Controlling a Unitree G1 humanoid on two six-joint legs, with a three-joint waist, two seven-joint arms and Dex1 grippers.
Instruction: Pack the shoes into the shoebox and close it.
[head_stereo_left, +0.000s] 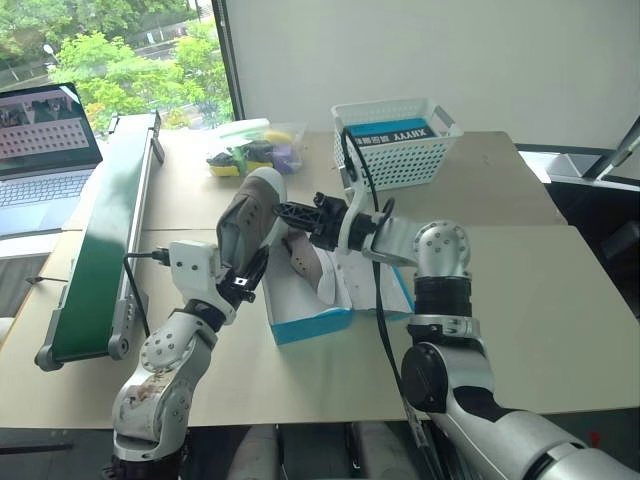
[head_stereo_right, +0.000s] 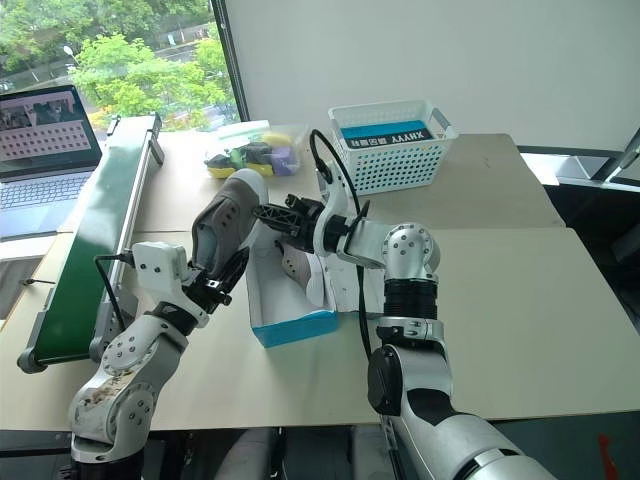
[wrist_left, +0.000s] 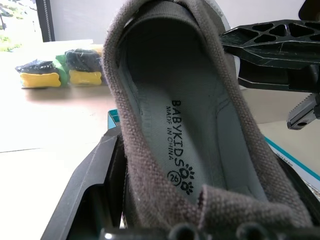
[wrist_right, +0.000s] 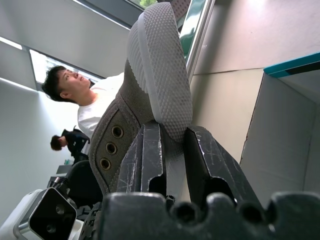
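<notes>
- One shoe (head_stereo_left: 250, 215) is held up in the air above the open shoebox (head_stereo_left: 305, 300), toe pointing up, with both arms meeting on it.
- The left end effector (head_stereo_left: 245, 278) is letting go of it at the heel end; its fingers straddle the shoe's sides, opening facing that wrist camera.
- The right end effector (head_stereo_left: 290, 212) is clenched on the sole's edge, the pale rubber pinched between its black fingers (wrist_right: 150, 155).
- The second shoe (head_stereo_left: 305, 262) already lies inside the shoebox, which sits on the table (head_stereo_left: 540, 300) just in front of the robot.
- This looks like a hand-over between the arms, so I'd want only one end effector to let go once the other's hold is sure; a pinch on the sole's thin edge could slip.
- To finish well, lower the shoe toe-first beside its partner, lying flat, so the lid can fold shut without catching.
- Behind, a white basket (head_stereo_left: 400, 150) stands well apart from the work.
</notes>
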